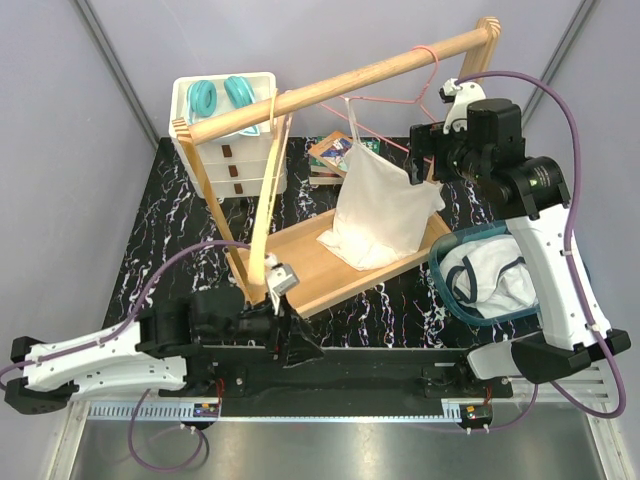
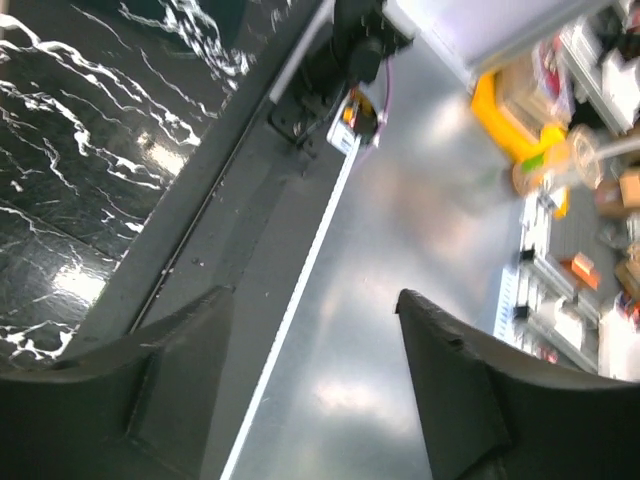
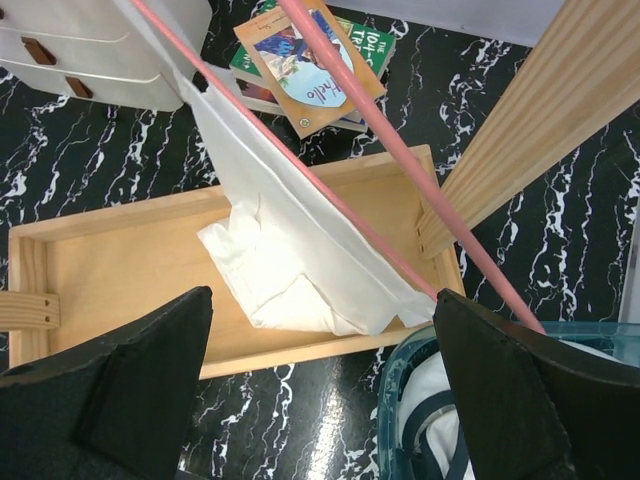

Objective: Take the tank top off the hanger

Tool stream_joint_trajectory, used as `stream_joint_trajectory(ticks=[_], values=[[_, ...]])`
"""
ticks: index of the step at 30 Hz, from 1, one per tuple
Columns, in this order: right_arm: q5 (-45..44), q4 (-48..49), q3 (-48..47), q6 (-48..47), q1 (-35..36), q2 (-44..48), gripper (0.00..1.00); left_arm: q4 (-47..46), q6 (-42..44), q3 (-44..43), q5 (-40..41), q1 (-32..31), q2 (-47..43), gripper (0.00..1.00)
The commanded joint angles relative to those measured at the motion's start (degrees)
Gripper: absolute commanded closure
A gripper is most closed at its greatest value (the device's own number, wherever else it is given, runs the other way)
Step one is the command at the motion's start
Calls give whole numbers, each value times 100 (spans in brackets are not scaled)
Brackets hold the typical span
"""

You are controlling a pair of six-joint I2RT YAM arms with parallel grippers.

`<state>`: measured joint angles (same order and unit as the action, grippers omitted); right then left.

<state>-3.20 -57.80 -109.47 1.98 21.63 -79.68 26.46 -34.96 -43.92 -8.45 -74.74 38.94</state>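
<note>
A white tank top (image 1: 385,210) hangs from a pink wire hanger (image 1: 395,100) on the wooden rail (image 1: 340,85), and its lower end lies crumpled on the rack's wooden tray (image 1: 330,260). My right gripper (image 1: 422,160) is raised beside the garment's right edge, open and holding nothing. In the right wrist view the tank top (image 3: 290,260) and a hanger (image 3: 342,72) arm lie between and beyond the spread right gripper (image 3: 322,297). My left gripper (image 1: 300,348) is raised at the table's front edge, away from the rack. It is open and empty in the left wrist view (image 2: 315,296), facing the metal ledge.
A teal basket (image 1: 440,262) with white clothes sits right of the tray, under my right arm. A white drawer unit (image 1: 235,165) with teal coiled loops on top stands at the back left. Books (image 1: 330,155) lie behind the tray. The rack's slanted wooden leg (image 1: 262,225) stands near the left gripper.
</note>
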Motion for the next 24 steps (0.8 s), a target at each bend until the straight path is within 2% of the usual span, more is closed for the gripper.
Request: stream_joint_trajectory(ticks=[1,4,8,14,24], values=[[267,234,-13,74,-10,260,0,-317,-319,-11,729,-14,-440,21],[303,234,-57,101,-18,260,0,-290,-178,-256,810,21,-256,15],[442,234,-22,136,-18,312,0,-176,-90,-573,266,30,393,14],[619,112,40,408,-18,497,0,-317,-204,-512,308,30,466,13],[1726,-1198,-829,1147,-9,752,0,-694,-2,-960,-244,30,1467,16]])
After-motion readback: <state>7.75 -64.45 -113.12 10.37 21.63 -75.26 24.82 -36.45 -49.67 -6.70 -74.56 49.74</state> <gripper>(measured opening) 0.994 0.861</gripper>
